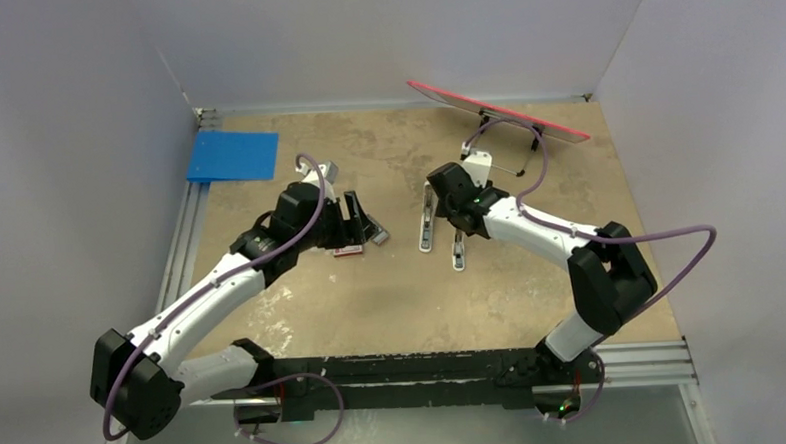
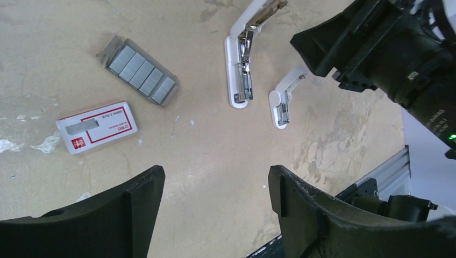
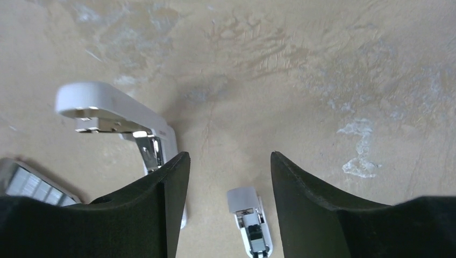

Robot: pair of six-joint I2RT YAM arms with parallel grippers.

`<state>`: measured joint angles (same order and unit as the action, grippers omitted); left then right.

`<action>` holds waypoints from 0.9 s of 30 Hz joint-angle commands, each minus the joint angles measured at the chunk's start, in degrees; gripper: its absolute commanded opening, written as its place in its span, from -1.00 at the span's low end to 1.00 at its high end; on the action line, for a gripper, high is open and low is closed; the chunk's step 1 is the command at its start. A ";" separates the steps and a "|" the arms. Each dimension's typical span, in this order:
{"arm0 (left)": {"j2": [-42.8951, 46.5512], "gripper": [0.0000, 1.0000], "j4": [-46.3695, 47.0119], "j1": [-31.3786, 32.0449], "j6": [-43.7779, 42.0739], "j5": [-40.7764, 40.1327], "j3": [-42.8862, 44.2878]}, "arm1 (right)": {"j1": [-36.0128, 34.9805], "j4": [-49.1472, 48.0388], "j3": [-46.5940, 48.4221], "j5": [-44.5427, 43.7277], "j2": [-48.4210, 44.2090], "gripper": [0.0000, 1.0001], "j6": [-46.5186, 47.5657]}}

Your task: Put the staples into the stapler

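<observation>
Left wrist view: the staples [image 2: 141, 74] sit in a clear tray [image 2: 110, 45] just beside the red-and-white box [image 2: 97, 127], with bare table [image 2: 204, 140] between them and the opened stapler [image 2: 240, 70]. Left gripper [image 2: 215, 180] hangs above, jaws apart and empty. Right gripper [image 3: 228, 161] is spread too, over the short white piece [image 3: 250, 220], mid-table and well off the edges.

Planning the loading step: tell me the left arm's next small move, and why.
Probably shift the left pincer over the staples and lower it onto them. Its jaws stand open and empty above bare table, the staples lie uncovered a little apart from the red-and-white box, and the stapler lies hinged open with its metal channel exposed.
</observation>
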<state>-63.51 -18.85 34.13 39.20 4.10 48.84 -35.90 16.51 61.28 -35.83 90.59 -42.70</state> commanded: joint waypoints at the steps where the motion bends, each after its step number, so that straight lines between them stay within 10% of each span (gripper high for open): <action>1: -0.54 0.43 4.15 -0.46 -1.39 3.91 0.29 | 0.51 -0.67 -1.50 1.45 0.29 0.15 1.79; 27: -12.44 0.19 14.90 -0.34 3.42 22.73 -2.71 | 0.66 -2.08 -7.53 6.33 -1.34 -0.53 2.43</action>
<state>-73.71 -12.12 34.13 39.81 20.32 48.10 -35.31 15.29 54.92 -28.49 92.68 -40.27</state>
